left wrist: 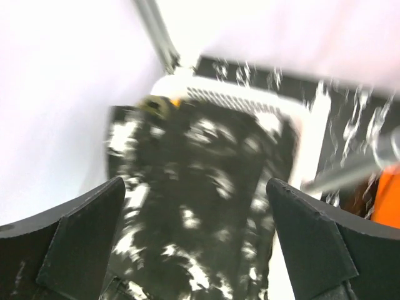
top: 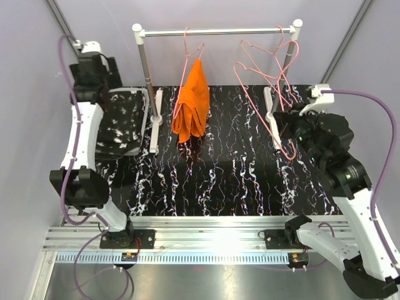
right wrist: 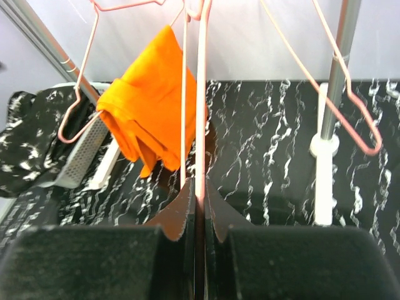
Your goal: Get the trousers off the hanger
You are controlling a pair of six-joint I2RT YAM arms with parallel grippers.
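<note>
The orange trousers (top: 192, 103) hang folded on a pink hanger from the rack's rod (top: 219, 31); they also show in the right wrist view (right wrist: 147, 115). The black white-speckled trousers (top: 122, 122) lie in a white basket (top: 145, 94) at the left. My left gripper (top: 95, 84) hovers open above them (left wrist: 206, 187), jaws wide (left wrist: 195, 184). A bit of olive-green and yellow cloth (left wrist: 156, 105) peeks out at the basket's far end. My right gripper (top: 279, 122) is shut (right wrist: 200, 190) on the wire of an empty pink hanger (right wrist: 201, 94), low at the rack's right.
A second empty pink hanger (top: 275, 53) hangs at the rod's right end. The rack's white feet (top: 155, 119) and right post (right wrist: 334, 75) stand on the black marbled tabletop (top: 219, 175). The basket's mesh wall (right wrist: 84, 153) is left of the orange trousers.
</note>
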